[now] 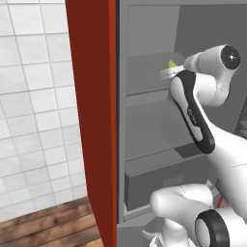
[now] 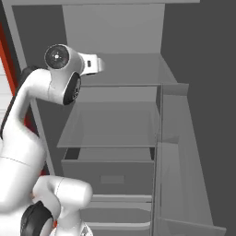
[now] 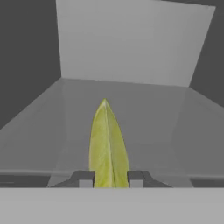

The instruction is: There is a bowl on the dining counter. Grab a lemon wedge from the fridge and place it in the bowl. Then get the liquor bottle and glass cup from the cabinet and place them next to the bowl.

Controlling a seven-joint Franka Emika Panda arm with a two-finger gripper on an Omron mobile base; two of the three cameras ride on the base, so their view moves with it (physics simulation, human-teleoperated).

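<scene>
Gripper (image 3: 108, 178) is clenched on the lemon wedge (image 3: 107, 144), fingers pinching its broad base so the pointed tip juts forward, clear above the fridge (image 1: 144, 140) shelf (image 3: 144, 131), probably so it can be drawn out freely.

We note a rendered home kitchen. An open fridge (image 2: 115, 124) with grey shelves (image 1: 149, 87) and a lower drawer (image 2: 108, 173) stands framed by a red panel (image 1: 91, 116). Beside it we see a wall of white tiles (image 1: 34, 106) above a wooden plank floor (image 1: 48, 224).
</scene>
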